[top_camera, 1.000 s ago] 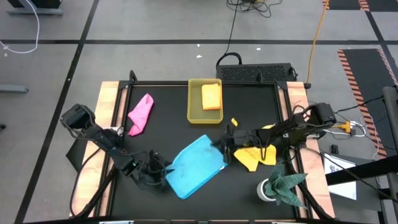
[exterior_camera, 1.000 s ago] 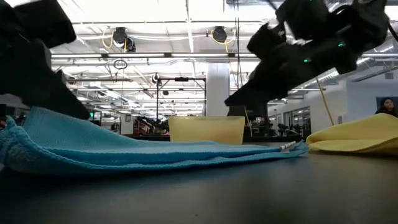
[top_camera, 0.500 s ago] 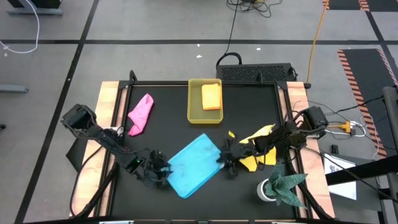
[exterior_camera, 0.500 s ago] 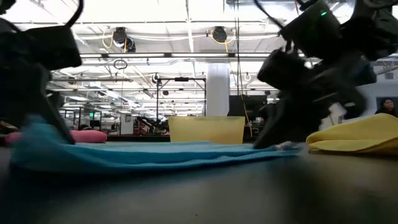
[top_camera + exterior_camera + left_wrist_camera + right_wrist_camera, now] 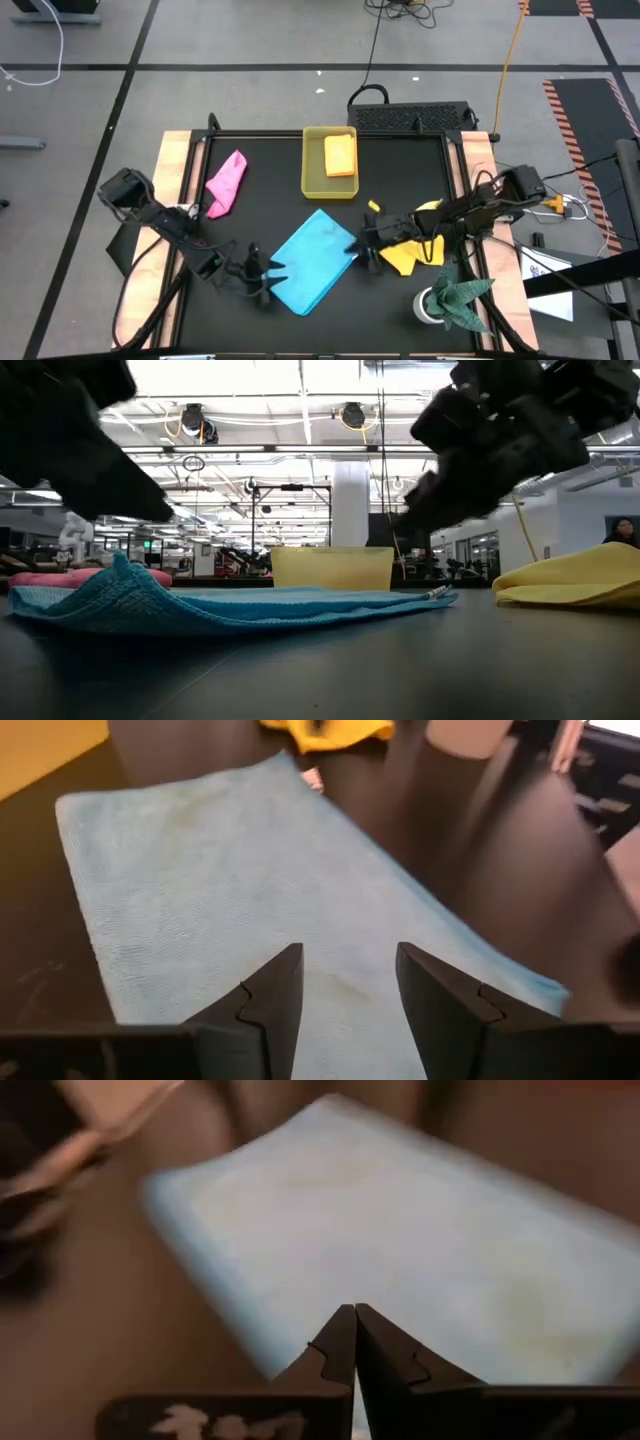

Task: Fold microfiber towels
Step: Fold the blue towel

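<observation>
The light blue towel (image 5: 312, 260) lies flat on the black table, with a small raised ridge (image 5: 122, 572) at its left end. My left gripper (image 5: 345, 970) stands open just above that end (image 5: 266, 271), nothing between its fingers. My right gripper (image 5: 355, 1320) hovers shut over the towel's right corner (image 5: 362, 245), clear of it in the low view. The yellow towel (image 5: 408, 250) lies crumpled under the right arm. The pink towel (image 5: 226, 182) lies at the far left. The orange towel (image 5: 340, 155) rests in the yellow tray (image 5: 312, 170).
A dark green leafy plant sits in a white pot at the near right corner. The yellow tray stands at the far middle of the table. Wooden rails edge the table at the left (image 5: 180, 170) and right (image 5: 478, 160).
The blue towel's left end, held up off the table a second ago, has sunk onto it and keeps only a small ridge. My right gripper dipped toward the table's near edge, then came back up. The towel's right corner has slid a little toward the left.
</observation>
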`<move>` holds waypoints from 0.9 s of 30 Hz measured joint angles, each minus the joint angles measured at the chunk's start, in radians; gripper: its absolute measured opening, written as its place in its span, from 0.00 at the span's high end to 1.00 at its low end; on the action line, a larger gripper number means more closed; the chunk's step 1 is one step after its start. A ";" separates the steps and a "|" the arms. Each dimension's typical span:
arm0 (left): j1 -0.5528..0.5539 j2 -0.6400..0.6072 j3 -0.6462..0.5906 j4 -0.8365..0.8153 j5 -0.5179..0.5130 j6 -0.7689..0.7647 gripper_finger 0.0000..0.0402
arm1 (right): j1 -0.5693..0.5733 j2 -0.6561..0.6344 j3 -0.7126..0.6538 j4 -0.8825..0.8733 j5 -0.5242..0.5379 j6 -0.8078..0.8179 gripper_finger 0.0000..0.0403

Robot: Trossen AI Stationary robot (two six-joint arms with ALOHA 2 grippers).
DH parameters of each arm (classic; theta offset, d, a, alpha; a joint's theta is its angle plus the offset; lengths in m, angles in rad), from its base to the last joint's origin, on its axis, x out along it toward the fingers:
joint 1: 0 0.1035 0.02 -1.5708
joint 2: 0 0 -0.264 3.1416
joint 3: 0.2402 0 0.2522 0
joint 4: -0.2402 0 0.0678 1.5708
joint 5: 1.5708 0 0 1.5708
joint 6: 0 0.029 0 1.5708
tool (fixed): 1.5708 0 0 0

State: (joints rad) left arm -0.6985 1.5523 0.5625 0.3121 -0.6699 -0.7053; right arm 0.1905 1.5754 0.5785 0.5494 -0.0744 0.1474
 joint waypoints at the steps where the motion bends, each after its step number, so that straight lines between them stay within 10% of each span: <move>1: 0.022 0.011 0.000 0.001 0.021 0.005 0.59 | 0.010 0.011 0.000 -0.009 -0.024 0.016 1.00; 10: 0.126 0.118 0.003 -0.073 0.235 -0.111 0.59 | 0.005 0.142 0.000 -0.030 0.038 0.032 1.00; 16: 0.016 0.124 0.043 -0.086 0.050 -0.120 0.59 | -0.082 0.100 -0.002 -0.031 0.390 -0.019 1.00; 22: -0.031 0.162 0.161 -0.076 -0.117 0.152 0.59 | -0.052 0.062 0.000 -0.004 0.177 -0.018 1.00; 27: 0.044 0.269 0.221 0.019 0.032 0.299 0.59 | 0.056 0.082 -0.001 0.016 0.099 -0.006 1.00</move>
State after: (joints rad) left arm -0.6546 1.8215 0.7835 0.3310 -0.6382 -0.4064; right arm 0.2467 1.6578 0.5777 0.5657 0.0247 0.1412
